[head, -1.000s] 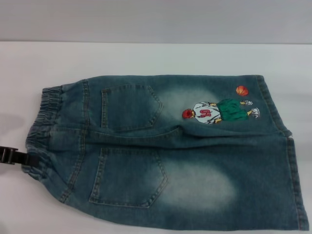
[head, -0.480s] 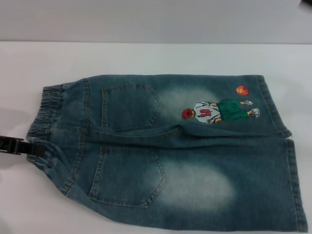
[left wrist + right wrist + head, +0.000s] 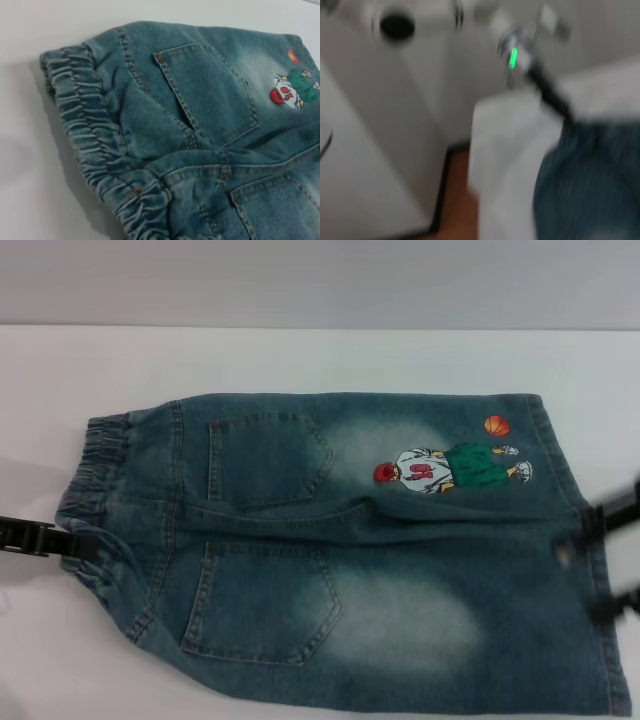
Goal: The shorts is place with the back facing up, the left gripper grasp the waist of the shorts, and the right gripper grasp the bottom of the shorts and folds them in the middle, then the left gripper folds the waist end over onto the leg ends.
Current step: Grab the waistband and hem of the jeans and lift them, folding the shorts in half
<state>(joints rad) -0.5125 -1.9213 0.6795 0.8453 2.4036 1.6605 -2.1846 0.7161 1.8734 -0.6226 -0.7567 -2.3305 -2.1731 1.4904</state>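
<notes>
The shorts [image 3: 340,550] lie flat, back up, with both patch pockets and the cartoon patch [image 3: 450,468] showing. The ruffled waist [image 3: 95,480] is the left end. The leg ends [image 3: 600,640] are at the right. My left gripper [image 3: 60,540] comes in low from the left edge and reaches the near part of the waist. The left wrist view shows the waist [image 3: 95,145] close up. My right gripper [image 3: 612,558] is blurred at the right edge, open, with one finger on each side of the inner hem. The right wrist view is smeared, showing the shorts [image 3: 590,180] and the left arm's green light [image 3: 512,57].
The white table [image 3: 320,360] runs well beyond the shorts at the back and left. Its front edge is close under the shorts. In the right wrist view a white cabinet-like body [image 3: 385,125] and brown floor [image 3: 455,200] lie beyond the table's end.
The right gripper has come into view at the right edge, over the leg ends. The left gripper has crept right and slightly up onto the waist, gripping the band.
</notes>
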